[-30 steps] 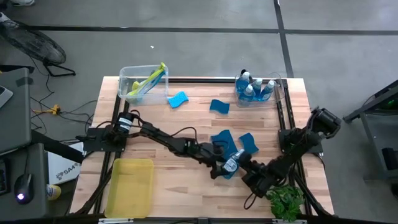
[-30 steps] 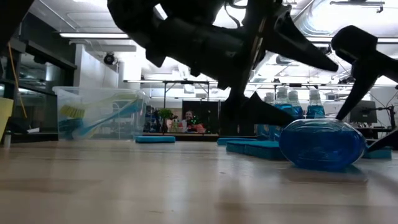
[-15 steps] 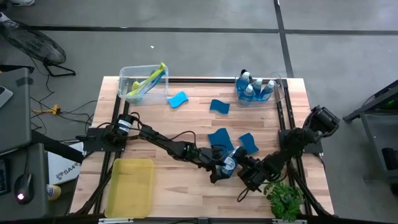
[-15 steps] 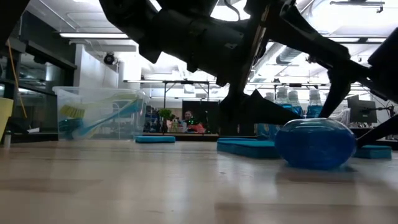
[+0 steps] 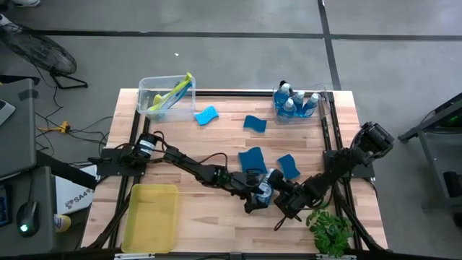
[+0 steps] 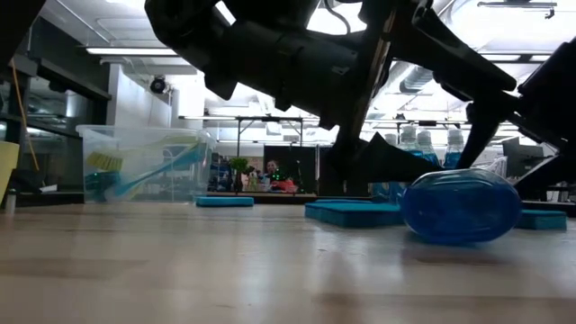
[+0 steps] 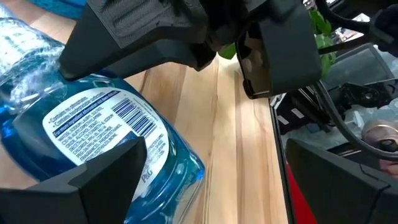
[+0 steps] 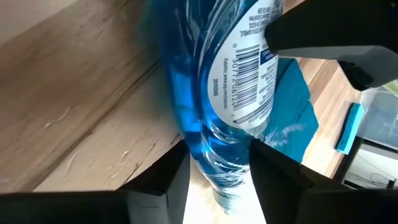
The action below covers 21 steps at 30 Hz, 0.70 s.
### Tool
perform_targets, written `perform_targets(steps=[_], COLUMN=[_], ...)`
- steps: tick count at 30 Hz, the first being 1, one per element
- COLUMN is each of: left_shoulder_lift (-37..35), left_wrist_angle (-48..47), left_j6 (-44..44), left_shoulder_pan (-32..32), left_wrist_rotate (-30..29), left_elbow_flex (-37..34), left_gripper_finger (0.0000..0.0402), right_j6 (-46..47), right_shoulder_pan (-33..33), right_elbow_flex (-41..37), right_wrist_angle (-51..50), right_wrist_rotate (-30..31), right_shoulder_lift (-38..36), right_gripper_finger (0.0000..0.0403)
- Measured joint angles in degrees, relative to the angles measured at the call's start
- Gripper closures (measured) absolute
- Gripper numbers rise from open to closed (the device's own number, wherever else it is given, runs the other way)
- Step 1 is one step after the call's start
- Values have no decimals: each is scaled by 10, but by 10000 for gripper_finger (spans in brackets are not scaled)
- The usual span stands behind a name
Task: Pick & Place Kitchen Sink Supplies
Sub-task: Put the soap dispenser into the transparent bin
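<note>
On the table's near middle, a soap bottle [image 5: 266, 191] with a white barcode label [image 7: 102, 134], print partly readable; right gripper [image 5: 283, 198] clamped on it, left gripper [image 5: 255, 195] spread wide alongside.

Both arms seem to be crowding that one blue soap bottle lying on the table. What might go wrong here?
The soap bottle lies on its rounded side, so it may roll or squirt out as the right gripper closes on it. The left gripper, open, has a finger against the same bottle, and the two arms could bump. A blue sponge sits right behind and might get dragged along.
</note>
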Motion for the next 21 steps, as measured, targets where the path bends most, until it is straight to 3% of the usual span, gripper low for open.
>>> perform_targets(steps=[12,21], left_shoulder_lift=[4,5], left_wrist_angle=[16,17], left_j6=[5,5], left_shoulder_pan=[1,1], left_wrist_rotate=[3,-7], left_elbow_flex=[0,-1], left_gripper_finger=[17,17], right_j6=[3,66], right_shoulder_pan=[14,25], right_elbow_flex=[-1,0], right_wrist_angle=[0,-32], right_wrist_rotate=[23,41], right_shoulder_lift=[1,1], right_gripper_finger=[289,271])
